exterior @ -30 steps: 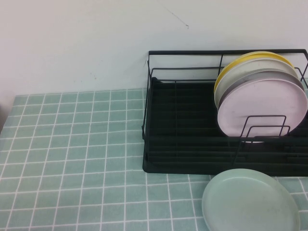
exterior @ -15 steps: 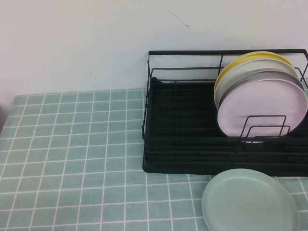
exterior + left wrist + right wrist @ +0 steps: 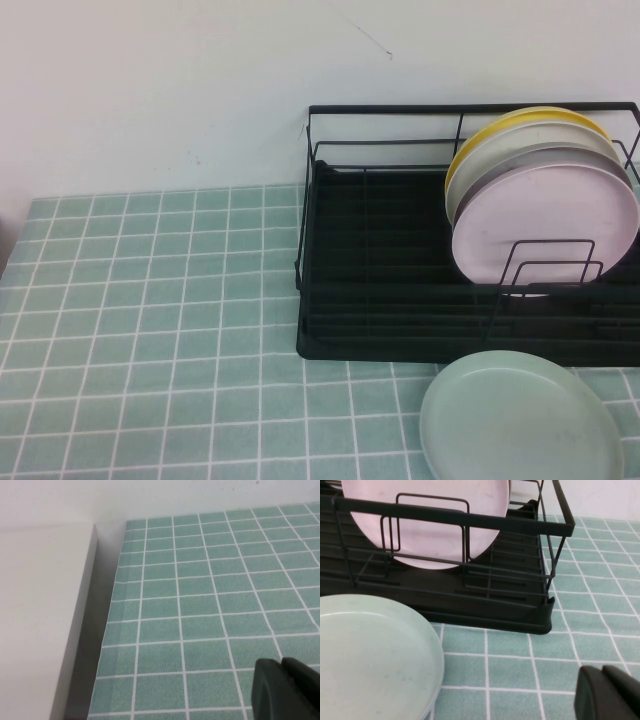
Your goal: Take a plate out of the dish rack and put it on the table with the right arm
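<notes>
The pale pink plate (image 3: 545, 220) stands upright at the front of the stack in the right end of the black wire dish rack (image 3: 380, 300). It also shows in the right wrist view (image 3: 427, 520) behind the rack's wires (image 3: 470, 522). My right gripper (image 3: 604, 672) is shut and empty, low over the tiled table (image 3: 520, 665) in front of the rack's corner; it is out of the high view. My left gripper (image 3: 281, 664) is shut and empty over the table's (image 3: 200, 605) left edge.
A grey-white plate (image 3: 520, 150) and a yellow plate (image 3: 500, 125) stand behind the pink one. A pale green plate (image 3: 520, 420) lies flat on the table in front of the rack, also in the right wrist view (image 3: 370, 655). A white wall (image 3: 200, 90) stands behind.
</notes>
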